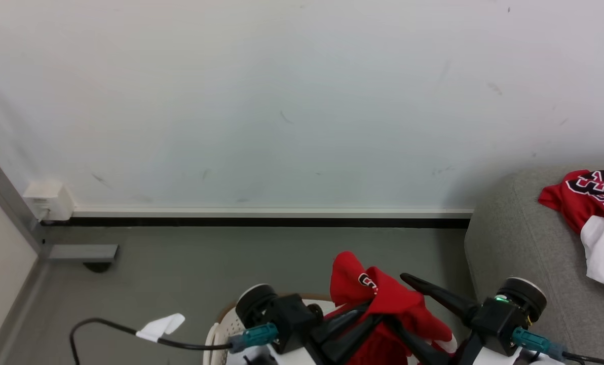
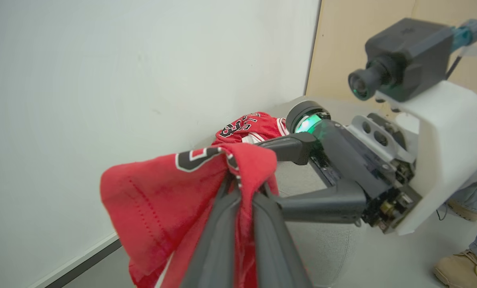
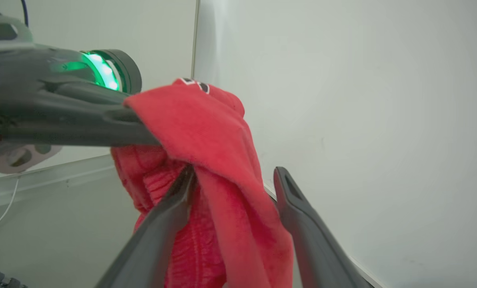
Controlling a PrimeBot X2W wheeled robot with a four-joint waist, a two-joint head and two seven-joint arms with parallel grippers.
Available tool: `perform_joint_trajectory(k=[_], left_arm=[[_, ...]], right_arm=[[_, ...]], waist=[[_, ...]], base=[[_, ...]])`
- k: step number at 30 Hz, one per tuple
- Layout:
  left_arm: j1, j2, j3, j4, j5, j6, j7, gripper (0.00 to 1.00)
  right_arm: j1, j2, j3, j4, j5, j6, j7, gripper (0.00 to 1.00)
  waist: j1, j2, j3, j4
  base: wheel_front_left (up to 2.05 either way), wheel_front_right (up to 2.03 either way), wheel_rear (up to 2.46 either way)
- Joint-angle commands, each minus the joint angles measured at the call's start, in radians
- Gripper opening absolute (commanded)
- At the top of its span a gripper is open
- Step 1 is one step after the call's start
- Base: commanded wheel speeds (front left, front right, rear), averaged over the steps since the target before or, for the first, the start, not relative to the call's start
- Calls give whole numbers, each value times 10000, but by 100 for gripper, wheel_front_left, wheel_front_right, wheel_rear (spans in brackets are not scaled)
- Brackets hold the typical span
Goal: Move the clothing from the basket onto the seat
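A red garment (image 1: pixel 378 299) with a dark white-edged numeral hangs bunched in the air above the cream basket (image 1: pixel 220 329), whose perforated wall and brown rim peek out at the bottom. My left gripper (image 1: pixel 365 312) is shut on this garment (image 2: pixel 162 200), its fingers (image 2: pixel 222 224) pinching a fold. My right gripper (image 1: pixel 395 299) faces it, open, and the cloth (image 3: pixel 206 132) drapes between its spread fingers (image 3: pixel 286 188). The grey seat (image 1: pixel 520 253) stands at the right. Another red and white garment (image 1: pixel 596 218) with dark lettering lies on it.
A pale wall with a dark baseboard (image 1: pixel 261 221) runs straight ahead. A white socket box (image 1: pixel 48 200) and a grey metal frame leg (image 1: pixel 8 203) stand at the left. A black cable with a white tag (image 1: pixel 160 327) hangs from my left wrist camera. A person's boots (image 2: pixel 458 268) stand nearby.
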Motion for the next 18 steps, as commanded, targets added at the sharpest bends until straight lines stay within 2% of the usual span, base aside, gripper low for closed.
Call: perform_joint_trajectory(k=[1,3,4,5,6,7,8,12,13,14,15,17,18], left_arm=[[-213,87,-157,-137,-237,21,-100,0],[-349,151,-352,-216,-441,21,-193,0],[-406,167,-422,-246,-558,20,-236,0],[-455,184,-488,-262,-665,20,-273,0],[-484,213,-526,-260,-741,20,-305,0],[-514,235,-569,-254,-783,20,-327,0],[-540,263,-609,-243,-807,20,-362,0],[-648,338,-706,-77,-894,21,-514,0],[-649,350,-712,-21,-889,20,-531,5],[-640,359,-709,41,-886,20,-583,19],[-634,363,-699,118,-878,24,-610,25],[-634,359,-675,270,-808,68,-703,48],[-632,352,-665,345,-759,68,-750,80]], right_arm=[[-86,-22,115,152,190,-22,3,100],[-97,-13,267,266,356,-24,21,100],[-103,-22,349,339,426,-22,44,90],[-123,-31,424,388,504,-22,50,44],[-150,-40,465,427,569,-24,11,34],[-179,-40,506,475,649,-24,-44,3],[-198,-35,548,512,714,-22,-95,0],[-247,-19,505,649,909,-24,-334,0],[-257,-33,488,680,931,-22,-401,0],[-250,-38,460,714,984,-24,-450,0],[-239,-41,425,745,1004,-22,-492,0],[-224,-62,376,781,1044,-24,-568,0],[-191,-65,312,799,1082,-24,-622,0]], waist=[[-1,0,-2,3],[-1,0,-4,9],[-1,0,-4,14],[-1,0,0,15],[-1,0,3,12],[-1,0,4,7],[-1,0,6,-2],[-1,0,56,-44],[-1,0,68,-52],[-1,0,78,-60],[-1,0,87,-70],[-1,0,109,-92],[-1,0,120,-106]], base=[[0,0,0],[0,0,0],[0,0,0],[0,0,0],[0,0,0],[0,0,0],[0,0,0],[0,0,0],[0,0,0],[0,0,0],[0,0,0],[0,0,0],[0,0,0]])
